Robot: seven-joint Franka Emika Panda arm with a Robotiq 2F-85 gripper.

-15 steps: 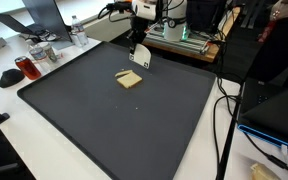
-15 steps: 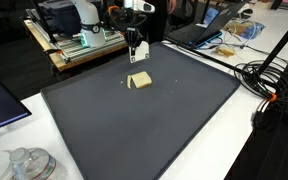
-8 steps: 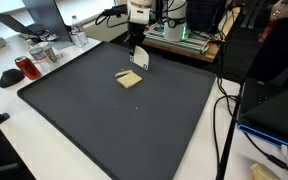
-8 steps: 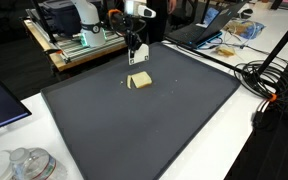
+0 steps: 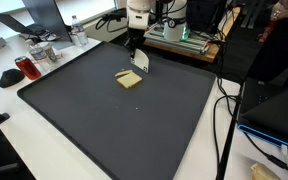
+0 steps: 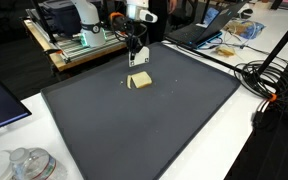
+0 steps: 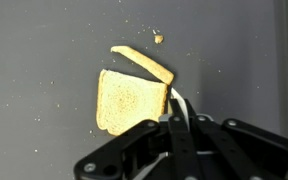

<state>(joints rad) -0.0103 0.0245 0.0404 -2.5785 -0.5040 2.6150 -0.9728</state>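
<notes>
Gripper point(image 7: 174, 120) jaws pressed together, just beside the toast point(image 7: 127, 102) on the mat point(image 7: 34, 60); a thin strip cut off it lies beside it.

You have a wide black mat point(image 5: 114, 120) covering most of a white table point(image 5: 44, 155). Near one of its far corners you see a red soda can point(image 5: 25, 68) and an open laptop point(image 5: 39, 15). Black cables point(image 5: 224, 110) trail along the mat's edge. In an exterior view, a wooden bench point(image 6: 79, 50) carries equipment behind the mat, and a clear container point(image 6: 24, 162) sits on the near table corner
</notes>
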